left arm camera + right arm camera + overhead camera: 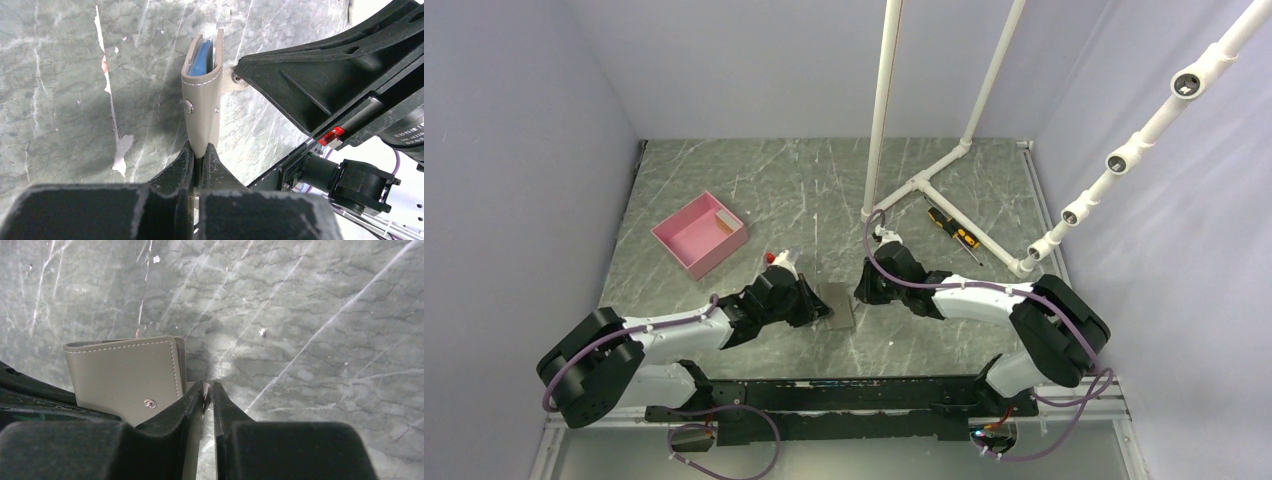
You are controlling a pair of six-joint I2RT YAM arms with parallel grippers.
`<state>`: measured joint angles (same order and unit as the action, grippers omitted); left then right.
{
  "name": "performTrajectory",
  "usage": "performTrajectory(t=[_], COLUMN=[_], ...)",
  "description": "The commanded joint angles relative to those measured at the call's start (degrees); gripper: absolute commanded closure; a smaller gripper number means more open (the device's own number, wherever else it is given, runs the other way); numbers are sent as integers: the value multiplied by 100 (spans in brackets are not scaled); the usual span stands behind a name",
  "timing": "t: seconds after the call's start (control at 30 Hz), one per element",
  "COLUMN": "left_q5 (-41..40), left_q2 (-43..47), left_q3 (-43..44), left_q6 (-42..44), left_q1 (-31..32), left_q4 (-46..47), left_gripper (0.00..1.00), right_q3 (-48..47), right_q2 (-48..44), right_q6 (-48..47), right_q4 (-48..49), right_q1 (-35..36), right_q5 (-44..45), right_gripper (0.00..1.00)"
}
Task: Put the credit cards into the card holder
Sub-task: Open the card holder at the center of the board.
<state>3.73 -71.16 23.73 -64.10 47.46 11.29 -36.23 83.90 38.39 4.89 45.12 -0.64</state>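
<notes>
The grey card holder [201, 102] is held at a slant on the marble table, slightly spread at the far end. My left gripper [200, 150] is shut on its near edge. My right gripper [207, 389] comes in from the other side and its tips pinch a small grey tab [242, 81] at the holder's side. From above, the card holder [841, 309] lies between the left gripper [822, 308] and the right gripper [865, 293]. A blue credit card shows inside the holder.
A pink open box [699, 234] sits at the back left. A yellow-and-black screwdriver [953, 229] lies at the back right, beside the white pipe frame [924, 180] standing on the table. Grey walls close in the sides.
</notes>
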Motion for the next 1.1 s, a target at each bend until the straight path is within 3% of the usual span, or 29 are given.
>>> performTrajectory(t=[0.0, 0.03, 0.13, 0.17, 0.27, 0.3, 0.5, 0.7, 0.87, 1.07], left_q5=[19, 27, -26, -90, -194, -214, -358, -355, -447, -289], left_q2=[78, 49, -156, -272, -615, -646, -304, 301, 639, 110], left_q3=[142, 162, 341, 473, 787, 828, 631, 638, 637, 1066], left_q6=[77, 81, 105, 114, 216, 215, 135, 134, 123, 385], left_q1=[11, 15, 10, 7, -11, -9, -9, -16, -7, -6], left_q4=[324, 325, 42, -205, -732, -782, -978, -1396, -1433, -1432], left_gripper=[100, 100, 99, 92, 56, 50, 37, 8, 5, 7], right_q3=[95, 75, -12, -8, -119, -192, -390, -496, -480, -465], right_q2=[-17, -10, -188, -344, -823, -936, -1478, -1495, -1413, -1497], right_q6=[35, -1, -108, -149, -292, -330, -215, -233, -168, -143], right_q4=[338, 323, 69, -6, -303, -420, -671, -707, -654, -679], right_q1=[-59, -73, -97, -100, -101, -103, -96, -91, -91, -83], right_q5=[-67, -128, -102, -99, -248, -347, -791, -914, -1025, -1051], right_gripper=[93, 100, 100, 100, 100, 100, 100, 100, 100, 100])
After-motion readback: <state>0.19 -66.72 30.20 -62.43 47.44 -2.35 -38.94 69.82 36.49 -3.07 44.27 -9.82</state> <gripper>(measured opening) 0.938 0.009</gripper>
